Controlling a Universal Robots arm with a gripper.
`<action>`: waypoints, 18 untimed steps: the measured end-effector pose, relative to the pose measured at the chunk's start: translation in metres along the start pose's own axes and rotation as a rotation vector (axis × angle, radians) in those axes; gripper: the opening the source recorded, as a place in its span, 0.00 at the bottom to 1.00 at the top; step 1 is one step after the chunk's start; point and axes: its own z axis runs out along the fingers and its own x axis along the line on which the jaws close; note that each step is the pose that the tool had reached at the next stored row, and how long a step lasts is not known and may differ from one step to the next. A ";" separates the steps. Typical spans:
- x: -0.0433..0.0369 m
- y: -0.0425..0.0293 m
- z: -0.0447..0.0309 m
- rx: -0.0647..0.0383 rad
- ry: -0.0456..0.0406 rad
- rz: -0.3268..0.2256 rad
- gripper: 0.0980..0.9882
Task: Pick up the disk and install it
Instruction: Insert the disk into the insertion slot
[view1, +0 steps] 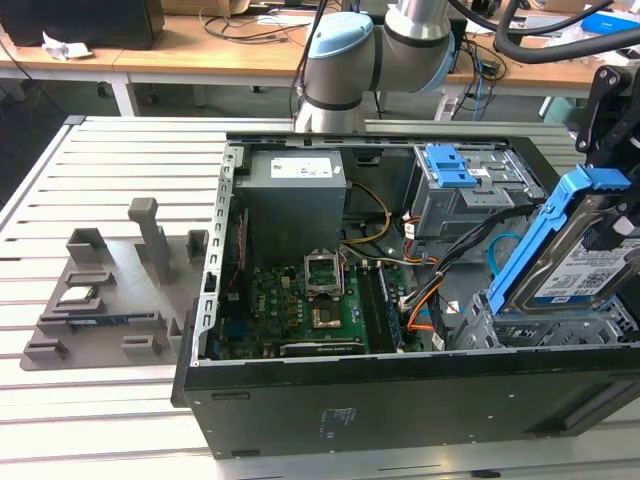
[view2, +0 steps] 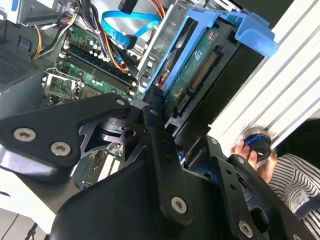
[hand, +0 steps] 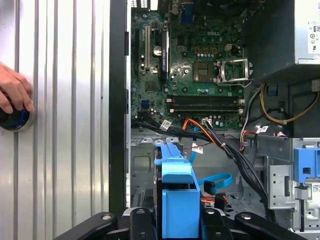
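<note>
One arm (view1: 370, 50) reaches over from the far side of the table (view1: 60, 420), and one open computer case (view1: 400, 400) lies on its side in the middle. At the exterior view's right, the one disk (view1: 585, 270) is up in the air, tilted on edge, its blue frame (view1: 540, 235) running diagonally and its labelled face turned toward the near side. Its lower end sits just above the metal drive cage (view1: 520, 325) at the case's near right corner; whether it touches the cage is hard to tell.

The claw (hand: 180, 217) has the disk. In the first wrist view two black fingers (hand: 142, 220) stand closed against either side of the blue frame, narrow, just the frame's width between them. In the second wrist view the disk (view2: 200, 65) shows its green circuit side, with the black linkage (view2: 160, 165) clamped at its end.

Inside the case: one green board (view1: 300, 305) with one open chip socket (view1: 322, 272), one grey power box (view1: 295, 200) at the far side, and one blue latch (view1: 450, 165) on the far right bay. One blue flat cable (hand: 215, 181) loops near the cage, beside orange and black wires (hand: 200, 130).

On the exterior view's left, one grey tray (view1: 100, 300) lies right beside the case. A person's hand (hand: 15, 92) rests on one round black knob (hand: 12, 117) on the ribbed table.
</note>
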 end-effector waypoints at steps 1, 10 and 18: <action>-0.0012 0.0000 0.0005 0.000 0.0000 0.000 0.30; -0.0073 -0.0027 0.0060 0.000 0.0000 0.000 0.30; -0.0079 -0.0033 0.0180 0.000 -0.0001 0.000 0.30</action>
